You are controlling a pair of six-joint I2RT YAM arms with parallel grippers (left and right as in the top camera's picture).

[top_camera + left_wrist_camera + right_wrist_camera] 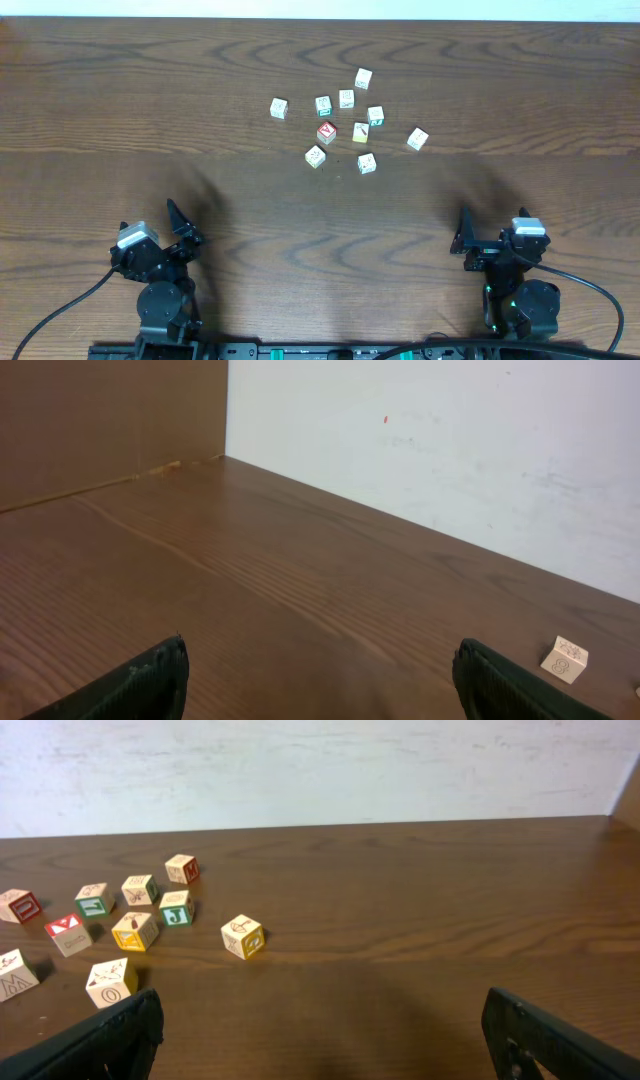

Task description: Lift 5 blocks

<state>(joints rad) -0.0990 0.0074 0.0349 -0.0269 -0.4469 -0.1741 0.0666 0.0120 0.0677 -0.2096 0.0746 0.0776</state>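
Several small cream blocks lie scattered at the table's far middle, among them one at the left (279, 108), one with green sides (323, 105) and one marked J (375, 116). In the right wrist view the J block (176, 907) and a green-sided block (93, 899) sit far left, well beyond my fingers. The left wrist view catches a single block (565, 658) at its right edge. My left gripper (165, 235) (320, 685) and right gripper (492, 240) (320, 1035) rest near the front edge, both open with bare wood between the fingers.
A red-faced cube (327, 132) (66, 933) and a yellowish cube (360, 132) (134, 931) sit within the cluster. A lone cube (417, 139) (243, 936) lies to its right. A pale wall (320, 770) runs behind the table's far edge.
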